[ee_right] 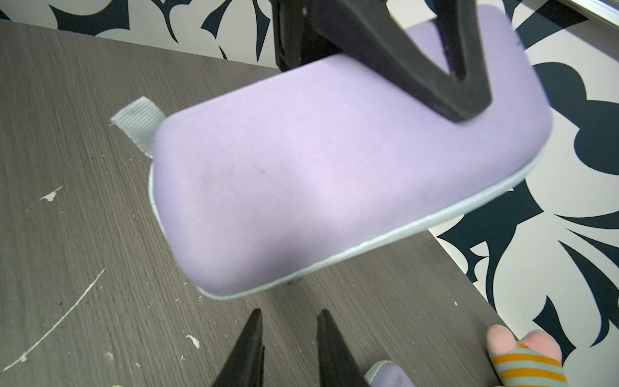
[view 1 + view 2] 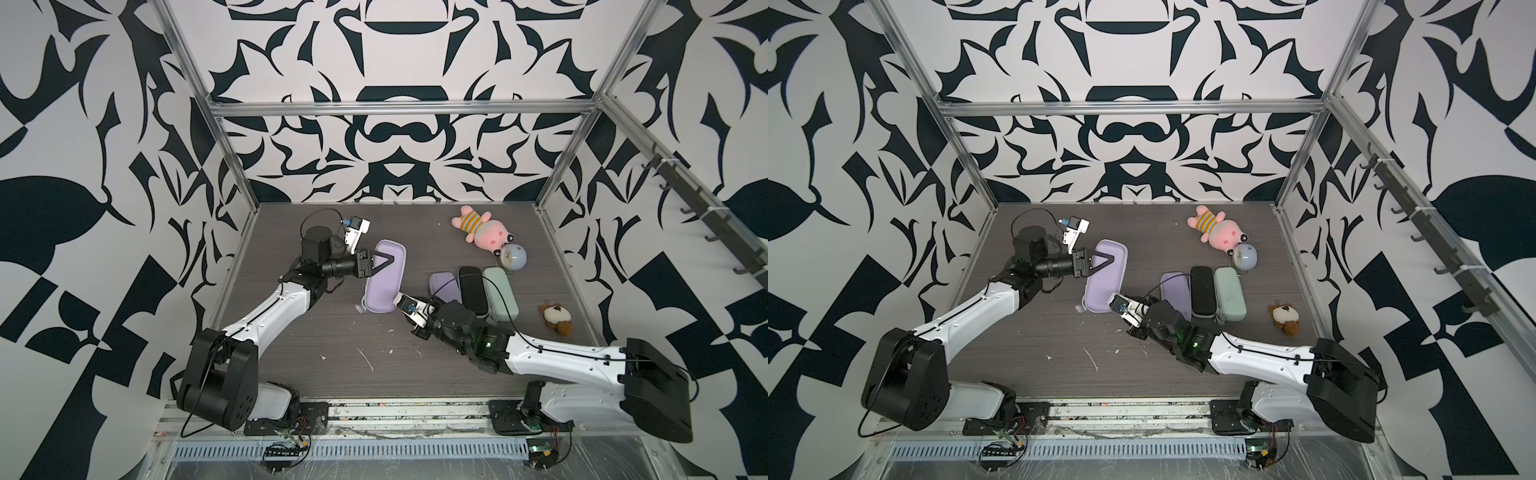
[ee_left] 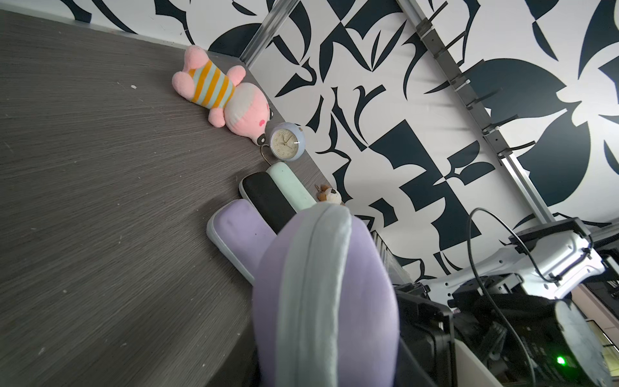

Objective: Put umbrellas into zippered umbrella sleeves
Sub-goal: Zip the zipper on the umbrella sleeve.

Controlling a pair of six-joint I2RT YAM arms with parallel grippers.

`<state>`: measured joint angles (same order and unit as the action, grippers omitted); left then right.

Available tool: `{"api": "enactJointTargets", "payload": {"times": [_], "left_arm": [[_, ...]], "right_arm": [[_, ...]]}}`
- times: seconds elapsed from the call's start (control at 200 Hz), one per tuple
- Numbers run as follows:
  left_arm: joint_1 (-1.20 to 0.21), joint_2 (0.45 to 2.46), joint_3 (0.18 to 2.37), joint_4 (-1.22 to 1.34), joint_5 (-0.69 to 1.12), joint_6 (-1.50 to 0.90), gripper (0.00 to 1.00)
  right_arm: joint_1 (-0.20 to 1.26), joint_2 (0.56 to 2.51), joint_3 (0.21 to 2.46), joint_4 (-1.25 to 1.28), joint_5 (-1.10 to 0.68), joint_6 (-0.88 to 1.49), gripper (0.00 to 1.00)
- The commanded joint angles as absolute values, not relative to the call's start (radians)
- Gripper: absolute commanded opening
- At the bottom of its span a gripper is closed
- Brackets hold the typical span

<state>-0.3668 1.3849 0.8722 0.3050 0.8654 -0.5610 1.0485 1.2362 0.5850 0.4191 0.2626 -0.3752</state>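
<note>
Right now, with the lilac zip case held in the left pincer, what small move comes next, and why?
Probably hold the left pincer still while the right pincer moves in and closes on the near end of the lilac oblong hard-shell zip case. It is tilted, gripped near one end only, its zip seam looks closed in the left wrist view, and the right pincer stands open and empty short of it.

Two white-shelled arms (image 2: pixel 282 301) with black joints (image 2: pixel 220 370) and thin black cables (image 3: pixel 469 241).
</note>
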Motion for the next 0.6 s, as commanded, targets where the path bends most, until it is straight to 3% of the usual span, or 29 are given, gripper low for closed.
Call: {"api": "enactJointTargets", "payload": {"times": [0.0,0.46,0.595], "left_arm": [[-0.371,1.378,0.922,0.316,0.899,-0.574,0.06],[-0.389,1.399,0.922,0.313,0.896,-0.584,0.03],[-0.391,1.405,0.920,0.317,0.891,-0.585,0.03]], "right_arm": [[1.054,1.253,0.584,0.539,0.293,-0.417,0.26],[1.054,1.344,0.619,0.683,0.345,-0.426,0.26],[1.054,1.363,0.640,0.688,0.331,-0.430,0.20]]}}
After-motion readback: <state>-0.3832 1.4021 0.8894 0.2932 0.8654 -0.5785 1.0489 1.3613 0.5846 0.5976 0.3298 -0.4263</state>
